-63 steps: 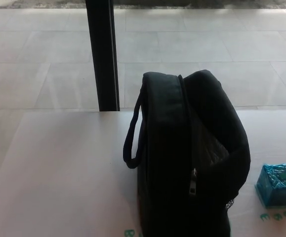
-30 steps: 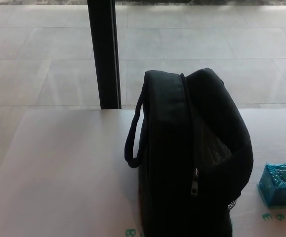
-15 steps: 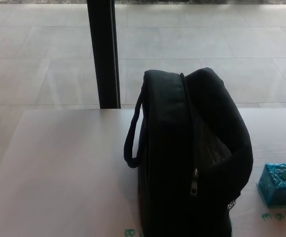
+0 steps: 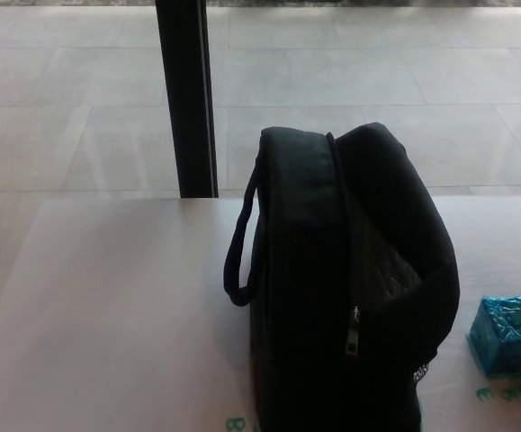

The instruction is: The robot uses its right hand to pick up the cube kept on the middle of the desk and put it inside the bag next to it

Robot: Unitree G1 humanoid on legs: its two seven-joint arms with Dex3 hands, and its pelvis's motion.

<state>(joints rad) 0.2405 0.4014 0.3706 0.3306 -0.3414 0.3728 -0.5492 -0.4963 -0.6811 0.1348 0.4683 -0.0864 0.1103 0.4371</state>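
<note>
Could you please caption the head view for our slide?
Black bag stands upright on desk, blue cube beside it.

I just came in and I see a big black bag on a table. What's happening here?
Nothing is being handled right now. A black bag stands upright on the pale desk, its top partly unzipped and gaping open. A small blue cube sits on the desk just to the bag's right, apart from it. The cube is meant to go into the bag, but it has not been picked up yet. Neither robot hand clearly shows; only a tiny dark speck at the right edge, too small to identify.
</note>
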